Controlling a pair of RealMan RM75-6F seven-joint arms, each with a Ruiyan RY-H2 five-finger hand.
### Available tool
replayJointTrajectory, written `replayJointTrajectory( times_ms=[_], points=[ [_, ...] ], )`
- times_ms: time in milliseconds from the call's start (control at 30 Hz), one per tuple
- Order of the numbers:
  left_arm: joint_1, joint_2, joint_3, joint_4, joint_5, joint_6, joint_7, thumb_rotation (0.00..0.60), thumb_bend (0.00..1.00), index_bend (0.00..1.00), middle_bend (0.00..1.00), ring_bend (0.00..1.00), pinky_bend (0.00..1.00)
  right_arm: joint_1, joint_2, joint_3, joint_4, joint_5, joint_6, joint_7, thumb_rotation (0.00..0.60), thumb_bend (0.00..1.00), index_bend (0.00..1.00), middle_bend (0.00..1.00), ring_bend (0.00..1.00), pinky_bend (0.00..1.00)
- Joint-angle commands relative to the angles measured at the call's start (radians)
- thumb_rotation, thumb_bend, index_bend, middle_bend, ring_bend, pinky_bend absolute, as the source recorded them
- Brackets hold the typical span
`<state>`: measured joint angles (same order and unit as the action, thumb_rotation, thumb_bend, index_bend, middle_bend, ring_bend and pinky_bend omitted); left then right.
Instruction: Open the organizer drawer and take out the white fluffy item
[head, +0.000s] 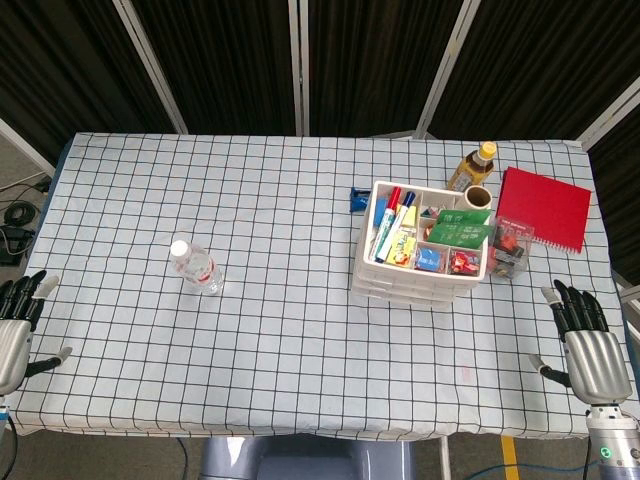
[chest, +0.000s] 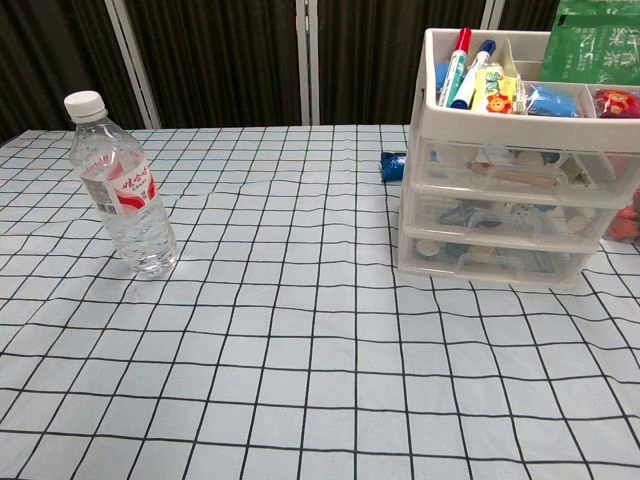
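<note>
A white plastic organizer (head: 423, 245) (chest: 510, 180) stands right of the table's middle. Its top tray holds markers, green packets and small items. Three translucent drawers (chest: 505, 220) sit pushed in on its front face; their contents show only dimly and I cannot pick out a white fluffy item. My left hand (head: 14, 325) hovers above the table's left front edge, fingers spread, holding nothing. My right hand (head: 588, 340) hovers above the right front edge, fingers apart and empty, well short of the organizer. Neither hand appears in the chest view.
A clear water bottle (head: 196, 267) (chest: 122, 186) with a red label stands left of centre. Behind the organizer are a tea bottle (head: 473, 166), a red notebook (head: 545, 207) and a small blue object (head: 359, 198) (chest: 393, 166). A checked cloth (head: 250, 350) covers the table.
</note>
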<state>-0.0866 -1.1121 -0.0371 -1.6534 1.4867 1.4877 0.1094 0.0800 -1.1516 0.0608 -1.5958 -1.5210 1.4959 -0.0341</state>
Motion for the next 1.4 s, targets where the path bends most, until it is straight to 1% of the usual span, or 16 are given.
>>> replayJointTrajectory(
  times_ms=[33, 600, 833, 867, 933, 1000, 1033, 1100, 1167, 1267, 1400],
  points=[
    [0.0, 0.001, -0.001, 0.0, 0.0, 0.001, -0.001, 0.6, 0.12, 0.0, 0.0, 0.0, 0.0, 0.0, -0.001, 0.0, 0.001, -0.001, 0.0, 0.002, 0.6, 0.07, 0.0, 0.0, 0.0, 0.0],
    [0.005, 0.006, -0.003, -0.004, 0.005, 0.012, -0.01, 0.6, 0.12, 0.0, 0.0, 0.0, 0.0, 0.004, 0.005, 0.0, 0.006, 0.004, -0.013, 0.022, 0.6, 0.07, 0.0, 0.0, 0.0, 0.0],
    [0.01, 0.005, -0.003, -0.008, 0.007, 0.021, -0.005, 0.6, 0.12, 0.0, 0.0, 0.0, 0.0, 0.003, 0.01, -0.006, 0.0, -0.02, -0.002, 0.035, 0.6, 0.07, 0.0, 0.0, 0.0, 0.0],
    [0.009, 0.006, -0.003, -0.009, 0.006, 0.02, -0.006, 0.6, 0.12, 0.0, 0.0, 0.0, 0.0, 0.002, 0.008, -0.005, 0.002, -0.029, 0.008, 0.039, 0.6, 0.07, 0.01, 0.01, 0.01, 0.03],
    [0.009, 0.006, -0.005, -0.009, 0.003, 0.02, -0.008, 0.6, 0.12, 0.0, 0.0, 0.0, 0.0, 0.001, -0.001, 0.001, 0.009, -0.045, 0.031, 0.048, 0.6, 0.07, 0.07, 0.12, 0.13, 0.18],
    [0.009, 0.006, -0.007, -0.01, 0.002, 0.021, -0.011, 0.6, 0.12, 0.0, 0.0, 0.0, 0.0, 0.0, -0.018, 0.008, 0.02, -0.062, 0.06, 0.068, 0.6, 0.08, 0.14, 0.37, 0.4, 0.41],
    [0.009, 0.006, -0.008, -0.01, 0.002, 0.022, -0.011, 0.6, 0.12, 0.0, 0.0, 0.0, 0.0, 0.001, -0.024, 0.01, 0.023, -0.068, 0.067, 0.078, 0.6, 0.08, 0.16, 0.45, 0.48, 0.46],
    [0.01, 0.004, -0.009, -0.009, 0.002, 0.024, -0.012, 0.6, 0.12, 0.0, 0.0, 0.0, 0.0, 0.007, -0.042, 0.011, 0.034, -0.083, 0.074, 0.115, 0.6, 0.08, 0.18, 0.63, 0.67, 0.6],
    [0.01, 0.0, -0.012, -0.007, 0.009, 0.034, -0.017, 0.6, 0.12, 0.0, 0.0, 0.0, 0.0, 0.027, -0.056, 0.011, 0.03, -0.087, 0.044, 0.13, 0.6, 0.1, 0.19, 0.76, 0.8, 0.68],
    [0.012, -0.011, -0.019, 0.005, 0.026, 0.058, -0.033, 0.6, 0.12, 0.0, 0.0, 0.0, 0.0, 0.043, -0.069, 0.013, 0.024, -0.085, 0.021, 0.132, 0.6, 0.16, 0.2, 0.88, 0.91, 0.76],
    [0.016, -0.023, -0.025, 0.026, 0.044, 0.087, -0.057, 0.6, 0.12, 0.0, 0.0, 0.0, 0.0, 0.055, -0.092, -0.001, 0.005, -0.089, -0.007, 0.15, 0.6, 0.25, 0.21, 0.95, 0.97, 0.82]
  ],
)
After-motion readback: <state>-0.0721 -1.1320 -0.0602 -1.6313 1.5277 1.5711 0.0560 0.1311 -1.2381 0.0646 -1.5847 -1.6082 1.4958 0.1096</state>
